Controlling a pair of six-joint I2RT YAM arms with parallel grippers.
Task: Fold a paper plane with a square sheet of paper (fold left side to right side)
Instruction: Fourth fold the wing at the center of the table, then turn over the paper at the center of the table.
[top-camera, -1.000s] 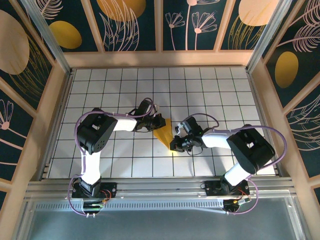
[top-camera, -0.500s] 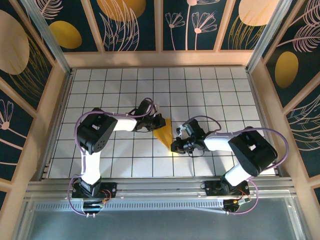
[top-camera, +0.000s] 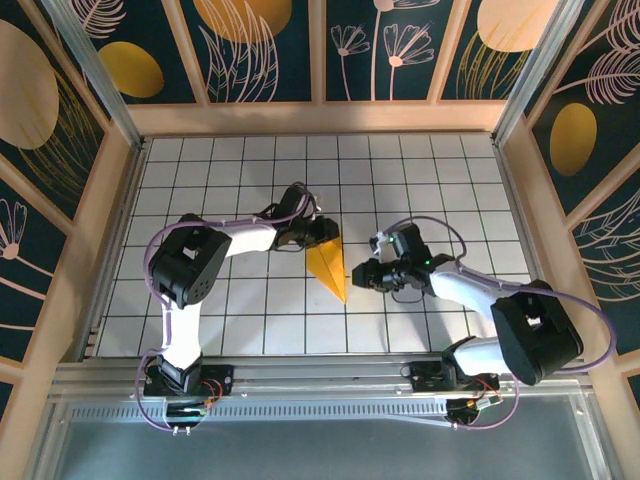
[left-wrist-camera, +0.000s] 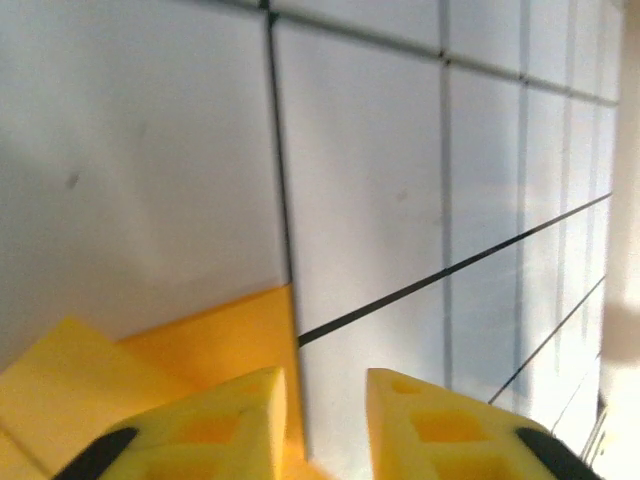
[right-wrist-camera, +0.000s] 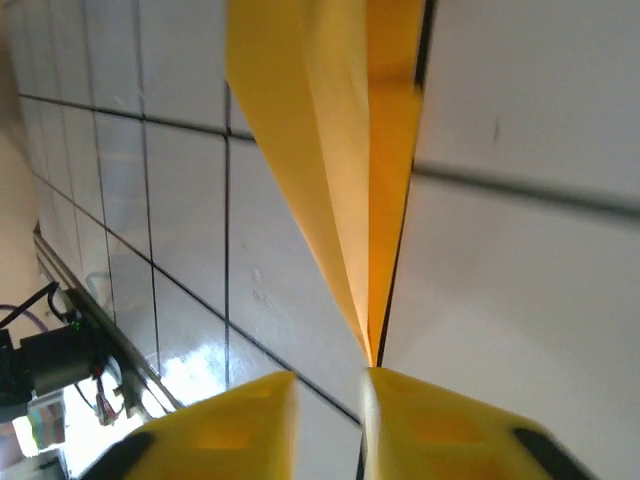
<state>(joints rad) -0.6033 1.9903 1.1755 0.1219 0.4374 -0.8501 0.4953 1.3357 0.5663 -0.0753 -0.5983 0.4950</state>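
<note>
Left gripper (left-wrist-camera: 325, 395) has its two yellow fingers a little apart, and white table (top-camera: 250, 180) shows through the small gap. It holds nothing that I can see. One finger sits over the wide back end of the paper plane (top-camera: 328, 262), right at its edge. Right gripper (right-wrist-camera: 328, 390) has only a thin gap too, with nothing in it. The sharp nose of the plane points at that gap and stops just short of the fingers.

Seen from above, the plane lies flat near the middle of the table, between the two grippers. Its wide end is by the left gripper and its pointy end aims toward the near edge. The right gripper is just beside it.

The paper is not a square shape. It is a thin, pointed dart with a fold line down its length, but I think the folding is not done yet. Neither gripper is pinching it. More folding is left: the grippers have to go back to the paper and close again. I cannot tell if the wings need opening.
</note>
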